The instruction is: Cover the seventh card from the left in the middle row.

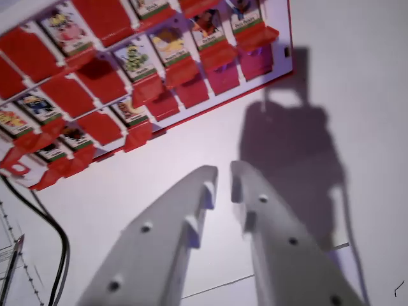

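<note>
A red card board (280,70) lies tilted across the top left of the wrist view, on a white table (357,127). Several of its slots show picture cards, such as a yellow-figure card (171,46) and a green-figure card (135,58). Other slots show only plain red flaps (102,80). My white gripper (223,182) reaches up from the bottom edge. Its fingertips (207,182) sit a short way below the board's lower edge, not touching it. The two fingers stand almost together with a thin slit between them and hold nothing. Part of the board runs out of view, so I cannot tell which card is which in its row.
A black cable (60,255) curves down the lower left, next to a clear ruled object (9,268) at the corner. The arm's dark shadow (299,153) falls on the table right of the gripper. White table surface extends to the right of the board.
</note>
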Available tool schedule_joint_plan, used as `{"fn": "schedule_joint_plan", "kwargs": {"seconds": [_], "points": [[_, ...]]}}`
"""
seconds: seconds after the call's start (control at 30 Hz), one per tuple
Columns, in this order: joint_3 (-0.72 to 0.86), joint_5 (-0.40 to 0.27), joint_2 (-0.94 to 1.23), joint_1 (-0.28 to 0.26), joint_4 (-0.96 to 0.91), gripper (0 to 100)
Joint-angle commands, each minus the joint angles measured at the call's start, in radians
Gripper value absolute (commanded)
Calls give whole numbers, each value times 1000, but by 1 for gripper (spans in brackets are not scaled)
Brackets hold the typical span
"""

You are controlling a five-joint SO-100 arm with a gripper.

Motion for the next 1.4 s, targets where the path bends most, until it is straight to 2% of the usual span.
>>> {"fn": "schedule_joint_plan", "kwargs": {"seconds": [0.0,0.73,1.37], "points": [[-118,11,-29,21,-17,2],[-430,74,-460,57,-57,2],[-558,104,-618,43,-58,2]]}}
